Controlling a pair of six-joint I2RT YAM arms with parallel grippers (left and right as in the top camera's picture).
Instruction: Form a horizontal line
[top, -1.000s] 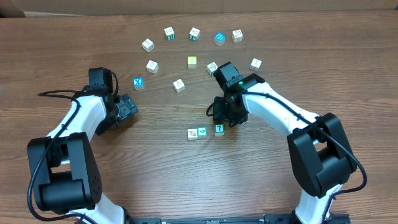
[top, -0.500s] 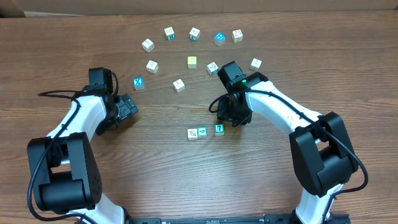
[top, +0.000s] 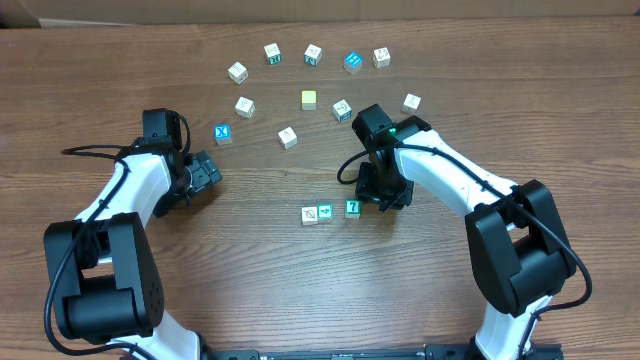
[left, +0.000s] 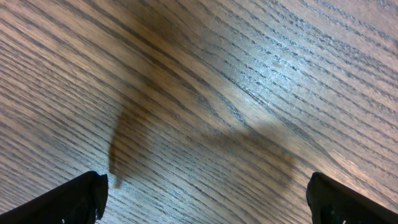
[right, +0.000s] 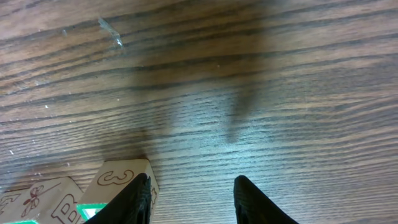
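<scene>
From overhead I am seeing the horizontal line (top: 324, 212) lying low in the centre of the frame on the wooden table (top: 520, 80). Three small cubes are showing there: a white one and a teal one side by side, then a gap, then the teal cube marked 7 (top: 352, 208). The right gripper (top: 385, 197) is sitting just right of that cube. The left gripper (top: 208, 172) is sitting at left centre, well apart from the row. Loose cubes are arcing across the upper frame, among them a pale-yellow cube (top: 309, 99) and a blue cube marked X (top: 222, 132).

Through the left wrist camera I am seeing the left gripper (left: 208, 198) spread wide, its fingertips in the bottom corners with bare wood between.

Through the right wrist camera the right gripper (right: 189, 199) is standing partly spread, with only wood between its fingers. A cube face marked 3 (right: 121, 179) is sitting against the outer side of the finger nearer the frame's left, and another cube is showing in the lower left corner
</scene>
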